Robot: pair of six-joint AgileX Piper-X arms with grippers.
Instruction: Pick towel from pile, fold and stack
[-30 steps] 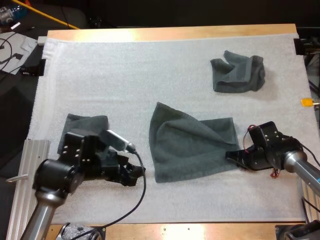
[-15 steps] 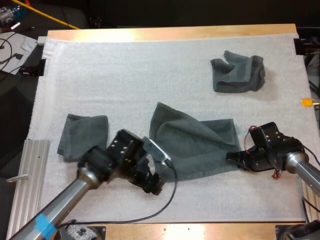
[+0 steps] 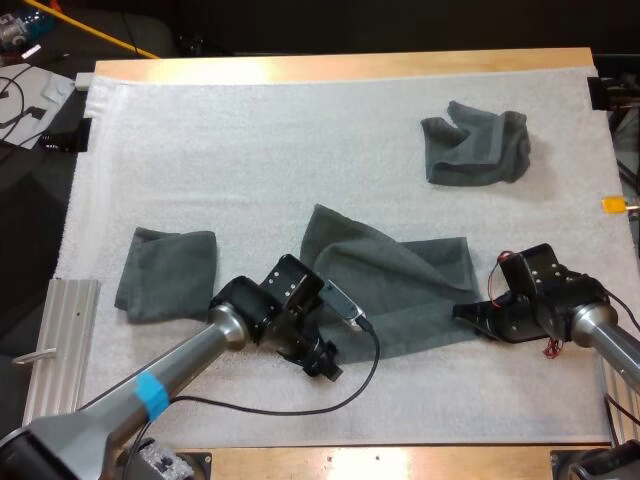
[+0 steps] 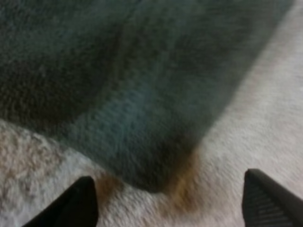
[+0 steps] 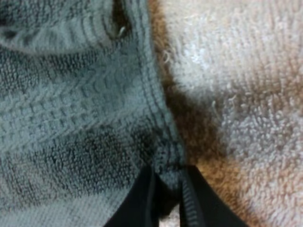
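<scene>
The spread dark grey-green terry towel (image 3: 400, 285) lies in the middle of the white fleecy mat (image 3: 250, 150), between my two grippers. It is mostly flat but not smooth. Its far left corner rises to a point, a soft ridge runs slantwise across it, and creases draw toward its near right corner.

My right gripper (image 3: 466, 312) is at that corner. Its two black fingers (image 5: 137, 203) are pressed together on the stitched hem, with the ribbed edge of the cloth pinched between them and the looped weave spreading away from the tips.

My left gripper (image 3: 326, 362) is low over the towel's near left corner. Its fingers (image 4: 78, 205) stand wide apart and hold nothing. The rounded corner of the cloth lies flat on the mat in the gap just ahead of them, touching neither tip.

A folded dark grey-green towel (image 3: 168, 272) rests near the mat's left edge, well apart from the spread one. A crumpled dark grey-green towel (image 3: 477, 145) sits bunched toward the far right of the mat. The light wooden table (image 3: 350, 65) shows as a strip beyond the mat's far edge.
</scene>
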